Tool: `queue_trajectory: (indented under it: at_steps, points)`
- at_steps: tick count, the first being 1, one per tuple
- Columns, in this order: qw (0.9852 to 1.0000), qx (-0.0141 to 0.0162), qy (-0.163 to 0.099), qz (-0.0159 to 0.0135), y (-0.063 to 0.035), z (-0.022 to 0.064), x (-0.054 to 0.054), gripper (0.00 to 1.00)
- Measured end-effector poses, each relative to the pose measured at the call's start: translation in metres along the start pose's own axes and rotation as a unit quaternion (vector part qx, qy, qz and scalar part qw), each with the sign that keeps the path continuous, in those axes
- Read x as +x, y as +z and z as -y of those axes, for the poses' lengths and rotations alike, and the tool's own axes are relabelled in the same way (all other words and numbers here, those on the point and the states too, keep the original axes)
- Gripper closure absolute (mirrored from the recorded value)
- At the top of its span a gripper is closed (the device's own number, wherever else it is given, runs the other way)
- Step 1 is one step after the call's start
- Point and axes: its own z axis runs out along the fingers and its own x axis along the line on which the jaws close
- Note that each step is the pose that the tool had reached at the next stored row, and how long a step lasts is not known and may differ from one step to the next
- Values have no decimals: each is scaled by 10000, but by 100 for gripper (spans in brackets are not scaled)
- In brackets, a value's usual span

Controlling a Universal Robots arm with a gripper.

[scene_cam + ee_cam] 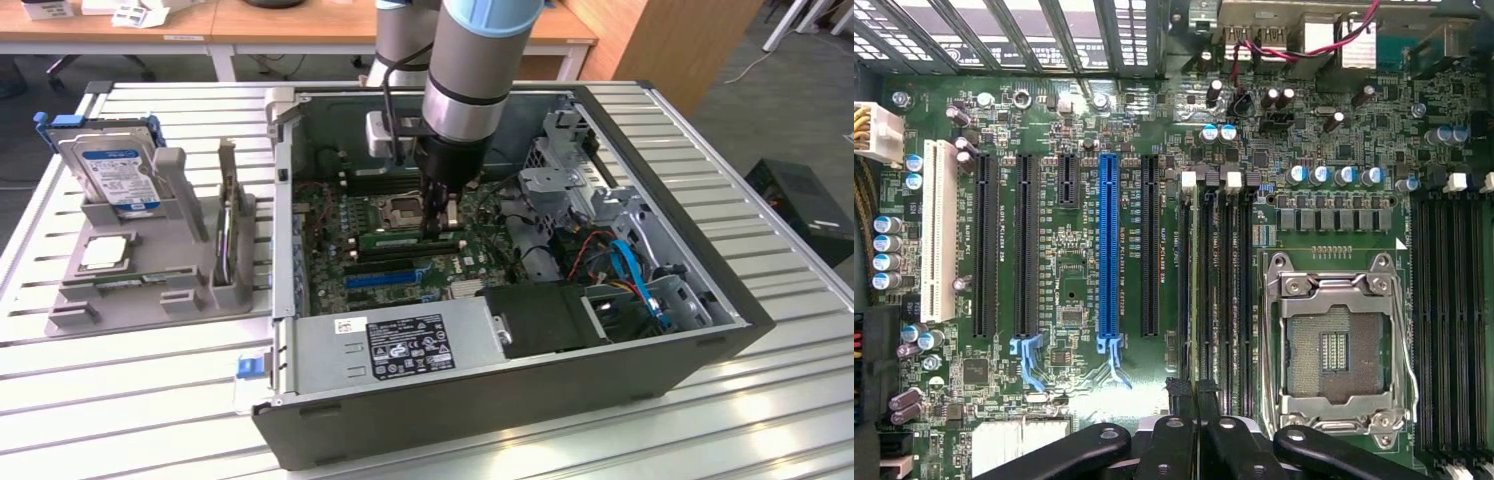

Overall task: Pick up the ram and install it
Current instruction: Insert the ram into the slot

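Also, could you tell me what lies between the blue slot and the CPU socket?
In the wrist view, between the blue slot and the CPU socket: one black expansion slot, then a bank of black memory slots.

Surface point(747, 420): slatted pale metal, brightly lit, glare carried along the slats. Wooden desks point(267, 25): two, set side by side behind it. Wooden cabinet point(681, 40): placed toward the exterior view's right. Floor point(787, 110): covered in grey carpet. Black box point(801, 205): set on the floor.
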Motion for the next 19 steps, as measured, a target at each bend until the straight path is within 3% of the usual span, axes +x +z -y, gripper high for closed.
queue_trajectory:
  at_steps: [19]
  points:
    - [10000, 0, 0, 1, 31, -11, 2, 88]
